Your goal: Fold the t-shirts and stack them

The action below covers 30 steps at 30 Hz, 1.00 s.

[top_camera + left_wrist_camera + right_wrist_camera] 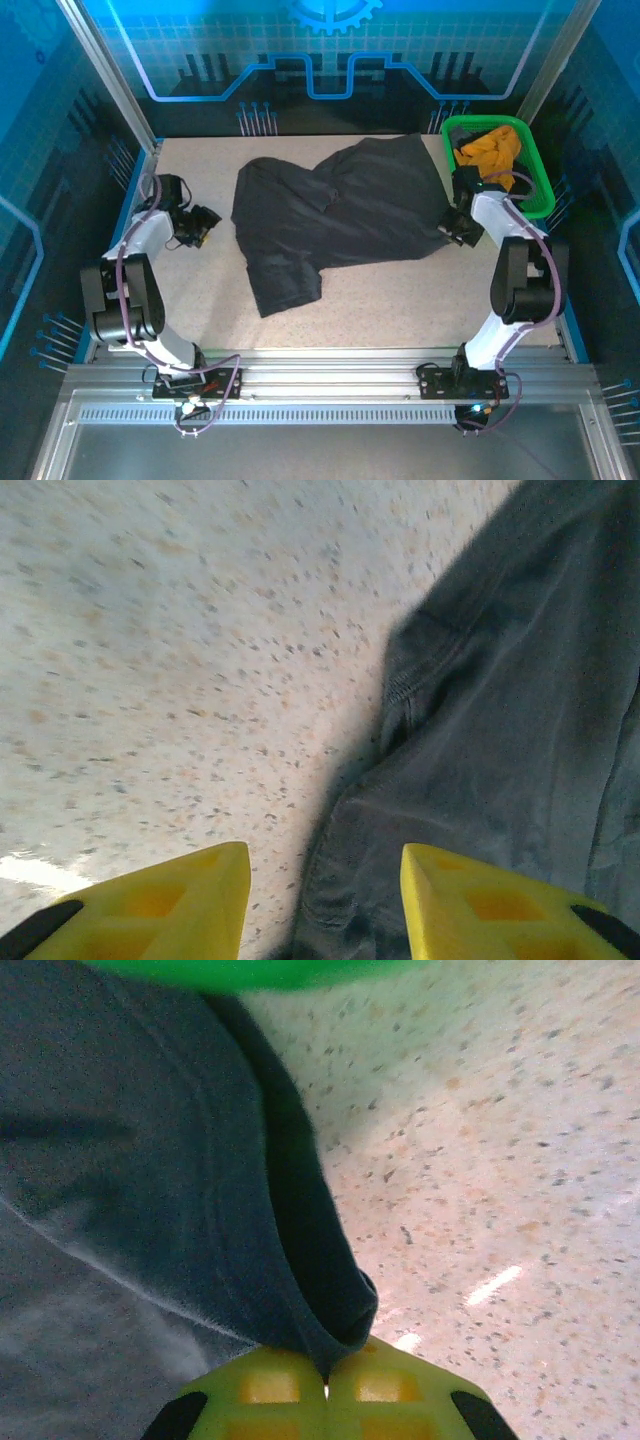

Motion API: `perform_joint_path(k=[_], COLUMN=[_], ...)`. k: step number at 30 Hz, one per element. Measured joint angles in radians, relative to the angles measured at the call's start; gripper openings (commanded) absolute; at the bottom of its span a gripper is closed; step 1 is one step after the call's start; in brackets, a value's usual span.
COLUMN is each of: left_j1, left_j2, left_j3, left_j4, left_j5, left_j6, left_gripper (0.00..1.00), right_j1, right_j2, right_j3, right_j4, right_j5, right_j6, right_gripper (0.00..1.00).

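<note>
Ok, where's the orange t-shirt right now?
In the top view, the orange t-shirt lies bunched inside the green basket at the far right corner of the table, just beyond the right end effector.

Looking round, I can't make out any words, numbers or brand marks. The one sign-like thing is a blue gear-shaped emblem [335, 12] drawn on the glowing blue backdrop panel [200, 40] at the far side, up at the middle. Bright blue circuit-style lines [330, 80] run left and right below it. The emblem is a plain picture with no lettering on it.
</note>
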Motion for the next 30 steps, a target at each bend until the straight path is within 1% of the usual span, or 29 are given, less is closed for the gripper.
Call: perform_joint_path(k=[1,5,6,8,12,19,24,28,30], left_j1=[-0.025,-0.106,-0.119,-0.132,-0.131,-0.135,-0.169,-0.192,-0.194], left_j2=[0.016,0.056,0.063,0.067,0.067,0.088,0.136,0.162,0.172], left_j3=[-0.001,-0.012,-0.018,-0.041,-0.08,-0.108,-0.105,-0.071,-0.052], left_j4=[0.006,0.019,0.019,0.019,0.019,0.067,0.108,0.103,0.082], left_j5=[0.01,0.027,0.027,0.017,-0.013,-0.009,0.001,-0.001,-0.005], left_j6=[0.004,0.01,0.01,-0.004,-0.023,-0.051,-0.069,-0.069,-0.069], left_gripper=[0.43,0.33,0.3,0.28,0.27,0.29,0.32,0.31,0.32], right_j1=[0.001,0.001,0.001,0.001,0.001,0.001,0.001,0.001,0.001], right_j2=[0.02,0.041,0.041,0.042,0.042,0.053,0.059,0.063,0.064], right_j3=[0.001,0.009,0.017,0.032,0.041,0.041,0.041,0.041,0.041], right_j4=[-0.001,-0.022,-0.026,-0.027,-0.026,-0.027,-0.027,-0.027,-0.027], right_j5=[-0.01,-0.017,-0.018,-0.021,-0.03,-0.041,-0.045,-0.051,-0.051], right_j6=[-0.006,-0.024,-0.028,-0.032,-0.043,-0.047,-0.046,-0.046,-0.046], right_gripper=[0.0,0.0,0.0,0.0,0.0,0.0,0.0,0.0,0.0])
